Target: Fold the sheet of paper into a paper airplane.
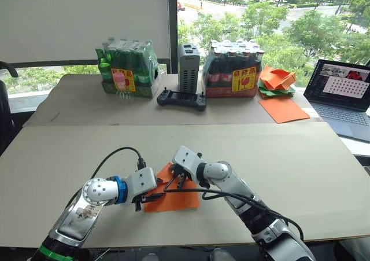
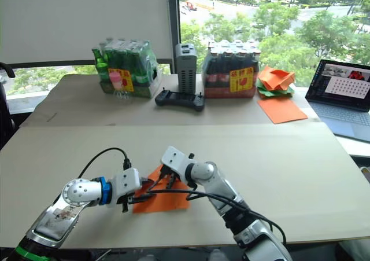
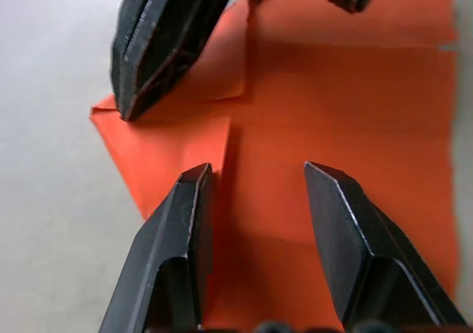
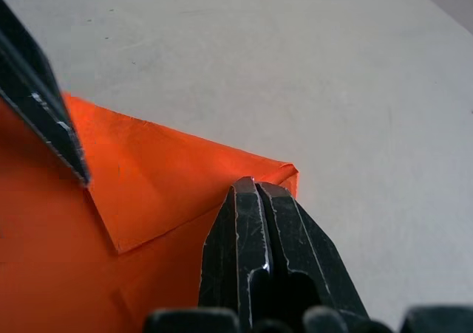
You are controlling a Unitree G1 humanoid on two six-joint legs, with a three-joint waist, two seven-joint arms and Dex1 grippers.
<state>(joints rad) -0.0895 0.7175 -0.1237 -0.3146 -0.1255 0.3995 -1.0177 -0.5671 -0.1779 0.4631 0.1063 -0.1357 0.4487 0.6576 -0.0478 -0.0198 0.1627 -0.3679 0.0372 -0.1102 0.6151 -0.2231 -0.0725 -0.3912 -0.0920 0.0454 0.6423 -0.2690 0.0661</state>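
Both grippers rest on the paper at the near edge of the table.

Our right gripper [image 4: 255, 189] has its fingers pressed together, holding nothing, with the tips on the pointed end of the paper [image 1: 173, 200], just beside a corner flap that is folded in. Our left gripper [image 3: 255, 174] has its fingers spread apart above the middle of the same paper, one finger [image 3: 181, 222] along the edge of the second flap. The paper lies flat on the table [image 1: 300, 174], under and between both grippers. Far behind are a larger orange sheet [image 1: 283, 109] and a laptop [image 1: 342, 96].
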